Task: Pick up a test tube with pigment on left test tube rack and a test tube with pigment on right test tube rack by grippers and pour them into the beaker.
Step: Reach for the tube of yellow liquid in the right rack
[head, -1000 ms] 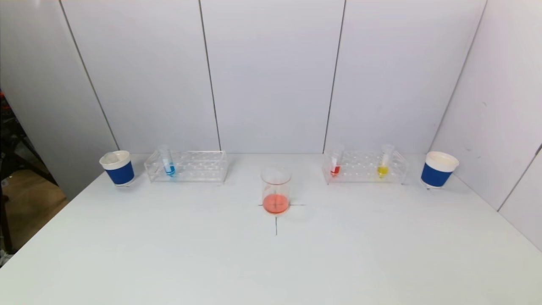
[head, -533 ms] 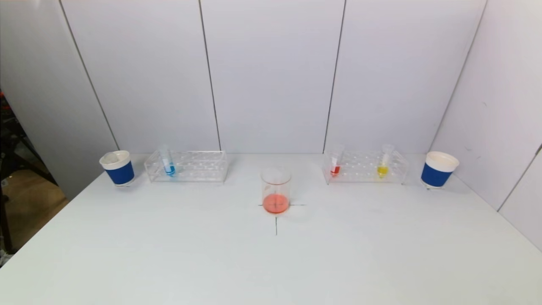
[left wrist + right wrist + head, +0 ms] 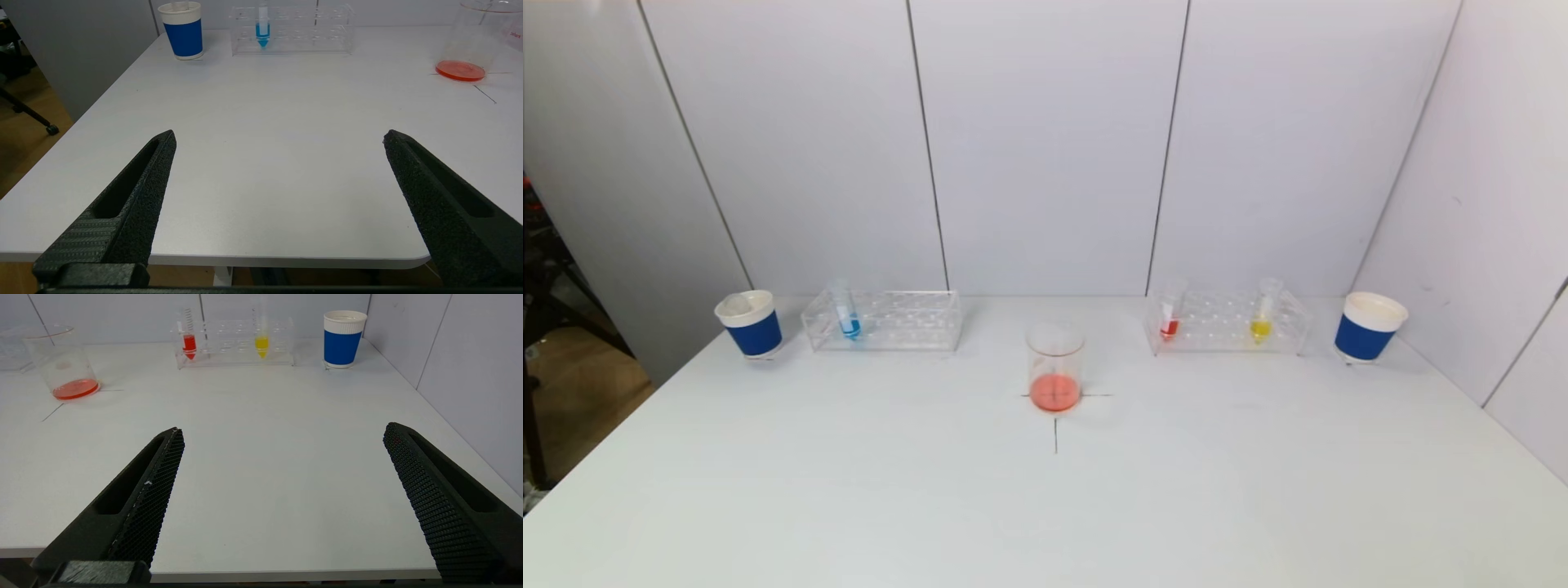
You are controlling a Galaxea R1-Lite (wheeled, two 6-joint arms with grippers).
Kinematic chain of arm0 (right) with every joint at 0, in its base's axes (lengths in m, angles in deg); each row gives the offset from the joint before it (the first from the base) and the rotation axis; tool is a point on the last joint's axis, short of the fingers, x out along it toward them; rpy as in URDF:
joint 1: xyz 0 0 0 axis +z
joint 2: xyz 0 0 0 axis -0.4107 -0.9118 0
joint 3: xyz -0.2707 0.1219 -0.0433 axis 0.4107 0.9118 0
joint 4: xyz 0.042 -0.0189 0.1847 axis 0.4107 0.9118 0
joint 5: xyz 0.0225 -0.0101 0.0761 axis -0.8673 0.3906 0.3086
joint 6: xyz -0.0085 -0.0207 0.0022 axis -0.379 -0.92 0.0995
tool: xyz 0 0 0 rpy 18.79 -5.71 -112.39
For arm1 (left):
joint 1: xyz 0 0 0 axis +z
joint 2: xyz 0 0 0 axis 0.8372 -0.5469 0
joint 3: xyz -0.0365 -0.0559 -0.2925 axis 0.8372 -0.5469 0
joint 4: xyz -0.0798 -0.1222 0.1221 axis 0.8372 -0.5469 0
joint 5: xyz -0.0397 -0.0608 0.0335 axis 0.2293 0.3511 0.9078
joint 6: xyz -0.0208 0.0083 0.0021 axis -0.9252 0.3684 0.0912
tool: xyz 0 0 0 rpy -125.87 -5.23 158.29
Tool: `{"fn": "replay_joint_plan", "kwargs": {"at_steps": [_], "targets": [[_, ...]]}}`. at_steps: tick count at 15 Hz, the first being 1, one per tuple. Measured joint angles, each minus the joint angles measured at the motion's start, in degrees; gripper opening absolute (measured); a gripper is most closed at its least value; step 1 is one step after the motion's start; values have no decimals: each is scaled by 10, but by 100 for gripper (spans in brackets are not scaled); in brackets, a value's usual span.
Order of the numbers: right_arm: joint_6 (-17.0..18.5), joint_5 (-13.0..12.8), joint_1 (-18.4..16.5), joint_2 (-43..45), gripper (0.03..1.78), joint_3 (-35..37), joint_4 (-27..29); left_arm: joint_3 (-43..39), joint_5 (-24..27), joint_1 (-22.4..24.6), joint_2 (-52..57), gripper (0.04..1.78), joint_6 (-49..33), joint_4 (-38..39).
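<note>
Both arms at near table edge, out of head view; seen only via wrist cams.

L gripper (image 3: 278,139): jaws spread wide, nothing betw. them. R gripper (image 3: 282,433): same, spread wide, empty.

Targets: left rack (image 3: 882,320) at far L of table holds one blue tube (image 3: 847,314), in a slot near its outer end. Right rack (image 3: 1227,322) at far R holds red tube (image 3: 1170,317) (inner end) and yellow tube (image 3: 1263,317) (toward outer end). Beaker (image 3: 1054,367) betw. racks, nearer the robot, on cross mark, already w/ a shallow layer of red-orange liquid.

Key relation: each rack lies well ahead of its own-side gripper, across open table. Tubes stand about upright, long axis vertical, so the grip should come from the side onto the upper tube above the rack top. L arm nearer to blue; R arm nearer to red/yellow.

Judgement: no pick begun yet; next = reach fwd, both arms. Blue cups (image 3: 750,323) just outboard of each rack; watch clearance.
</note>
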Motion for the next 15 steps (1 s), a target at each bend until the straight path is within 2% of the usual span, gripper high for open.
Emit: {"fn": "replay_joint_plan", "kwargs": {"at_steps": [15], "targets": [[0,0,0,0,177,0,0,0,0,0,0,177,0,1]]}}
